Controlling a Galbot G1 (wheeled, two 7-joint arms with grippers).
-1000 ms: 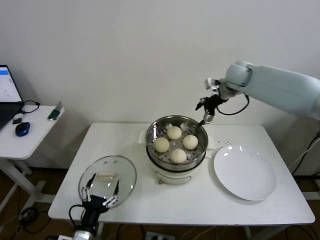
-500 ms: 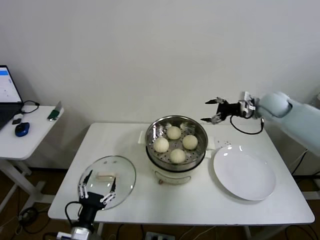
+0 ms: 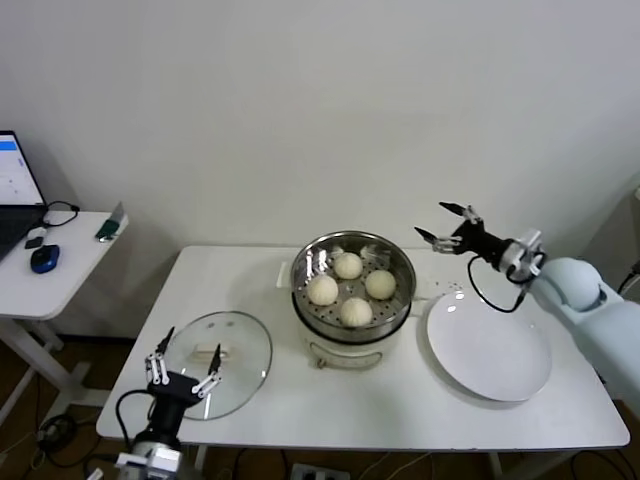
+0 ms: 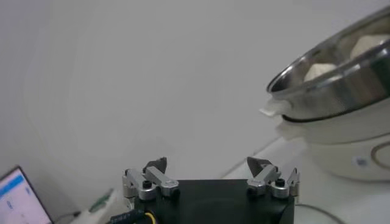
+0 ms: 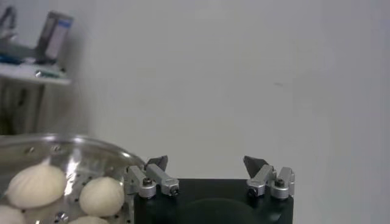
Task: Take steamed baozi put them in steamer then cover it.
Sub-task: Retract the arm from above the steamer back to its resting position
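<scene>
The steel steamer (image 3: pixel 305 268) on its cream pot base stands mid-table, uncovered, with several cream-white baozi (image 3: pixel 348 265) on its perforated floor. The glass cover (image 3: pixel 240 350) lies flat on the table at the front left, its bar handle up. My left gripper (image 3: pixel 184 362) hangs open at the cover's near edge, holding nothing. My right gripper (image 3: pixel 438 222) is open and empty in the air, right of the steamer's back rim. The left wrist view shows the open left gripper (image 4: pixel 207 165) and the steamer (image 4: pixel 341 79). The right wrist view shows the open right gripper (image 5: pixel 206 163), the steamer (image 5: pixel 73 152) and baozi (image 5: pixel 36 182).
A flat white plate (image 3: pixel 490 345) lies bare to the right of the steamer, under my right forearm. A side table (image 3: pixel 60 265) on the far left carries a laptop, a mouse and cables. A wall stands close behind the table.
My right arm has swung away from the steamer's back rim, to the right. My left gripper has risen a little and shifted slightly left, over the cover's near rim.
</scene>
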